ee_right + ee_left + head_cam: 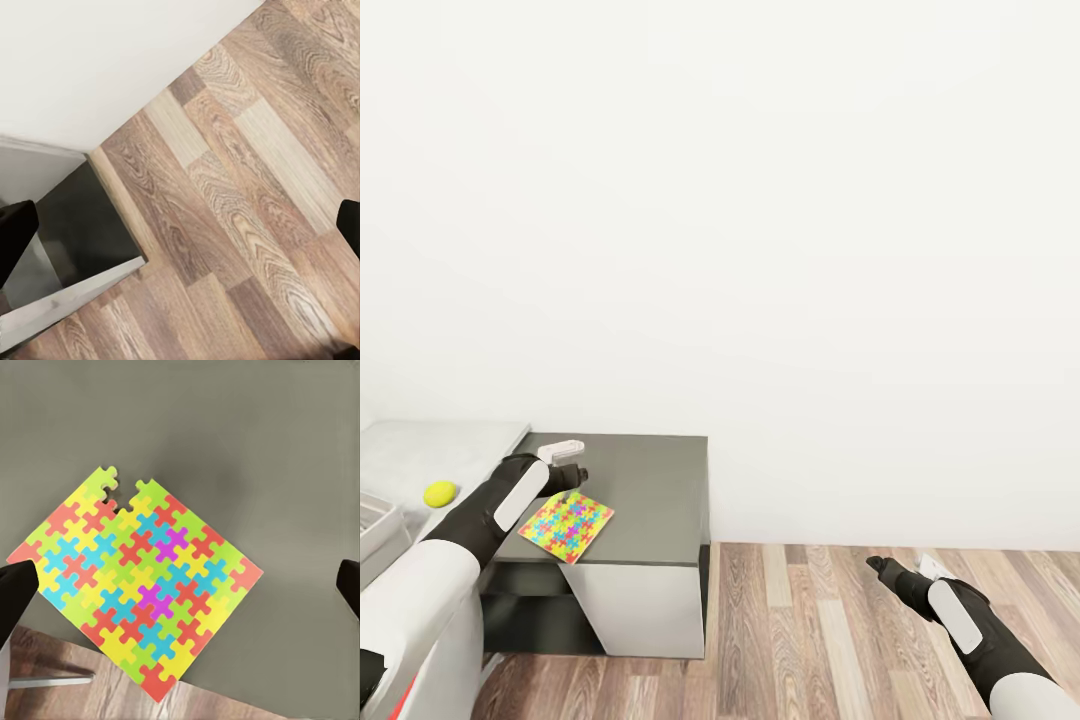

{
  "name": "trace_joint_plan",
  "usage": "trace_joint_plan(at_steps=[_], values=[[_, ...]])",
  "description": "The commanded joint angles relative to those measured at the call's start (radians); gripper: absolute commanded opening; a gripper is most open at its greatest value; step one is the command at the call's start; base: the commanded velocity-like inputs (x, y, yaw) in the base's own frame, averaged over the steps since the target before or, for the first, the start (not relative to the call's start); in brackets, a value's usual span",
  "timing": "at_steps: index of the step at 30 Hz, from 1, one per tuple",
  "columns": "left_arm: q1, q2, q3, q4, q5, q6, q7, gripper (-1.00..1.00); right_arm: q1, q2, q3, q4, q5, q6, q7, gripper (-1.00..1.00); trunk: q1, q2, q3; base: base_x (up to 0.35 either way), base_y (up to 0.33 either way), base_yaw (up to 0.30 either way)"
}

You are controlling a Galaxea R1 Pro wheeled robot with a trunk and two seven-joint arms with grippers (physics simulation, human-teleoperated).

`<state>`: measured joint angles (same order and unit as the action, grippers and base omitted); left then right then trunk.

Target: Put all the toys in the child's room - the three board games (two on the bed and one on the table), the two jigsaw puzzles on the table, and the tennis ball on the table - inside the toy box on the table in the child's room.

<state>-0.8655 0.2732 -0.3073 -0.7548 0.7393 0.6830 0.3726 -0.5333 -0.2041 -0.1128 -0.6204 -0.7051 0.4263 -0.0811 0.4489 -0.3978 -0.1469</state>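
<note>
From the head camera, your left gripper (572,470) hangs over the dark grey side unit (650,480), just above the far corner of a jigsaw puzzle (566,525) that lies flat near the unit's front edge, one corner slightly past it. The tennis ball (440,493) sits on the white desk top (420,445) further left, and a corner of the grey toy box (378,525) shows at the left edge. Your right gripper (890,570) is held out low over the wooden floor (810,630), well apart from all of it.

In the left wrist camera, the fingers (16,596) stand wide apart with the puzzle (139,581) left of centre between them — nothing is held yet. One piece is missing at a corner. I'd judge you are lining up the pick: come down, get a finger under the overhanging corner — a thin sheet gives little to pinch — then carry it left to the box.

In the right wrist camera, the fingers (15,232) are spread wide over bare floorboards (240,210), empty, beside the unit's base.

No writing or brand can be read anywhere.
</note>
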Motion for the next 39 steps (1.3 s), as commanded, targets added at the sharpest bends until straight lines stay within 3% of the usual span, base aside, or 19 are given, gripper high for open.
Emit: trace_joint_plan(at_steps=[1, 25, 28, 32, 34, 39], values=[[-0.001, 0.001, -0.006, -0.001, 0.010, 0.001, 0.009, 1.00, 0.000, 0.000, -0.001, -0.002, -0.010, 0.005, -0.008, 1.00, 0.001, -0.002, -0.004, 0.242, 0.000, 0.000], [-0.001, 0.006, -0.003, 0.000, 0.013, 0.001, 0.009, 1.00, 0.000, 0.002, -0.002, -0.002, -0.009, 0.002, -0.008, 1.00, 0.001, -0.002, -0.033, 0.047, 0.054, 0.000], [-0.001, 0.020, -0.003, 0.006, 0.014, 0.000, 0.007, 1.00, 0.000, 0.002, -0.002, -0.002, -0.009, 0.002, -0.008, 1.00, 0.001, -0.002, -0.033, 0.003, 0.008, 0.000], [-0.001, 0.062, 0.002, 0.028, 0.020, 0.000, -0.008, 1.00, 0.000, 0.002, -0.002, -0.002, -0.008, 0.002, -0.008, 1.00, 0.001, -0.002, -0.033, 0.001, 0.002, 0.000], [-0.001, 0.081, 0.003, 0.038, 0.023, -0.001, -0.042, 1.00, 0.000, 0.002, -0.002, -0.002, -0.008, 0.002, -0.008, 1.00, 0.001, -0.002, -0.033, 0.000, 0.001, 0.000], [-0.002, 0.094, 0.004, 0.043, 0.023, -0.001, -0.157, 1.00, 0.000, 0.002, -0.002, -0.002, -0.008, 0.002, -0.008, 1.00, 0.001, -0.002, -0.033, 0.000, 0.000, 0.000]])
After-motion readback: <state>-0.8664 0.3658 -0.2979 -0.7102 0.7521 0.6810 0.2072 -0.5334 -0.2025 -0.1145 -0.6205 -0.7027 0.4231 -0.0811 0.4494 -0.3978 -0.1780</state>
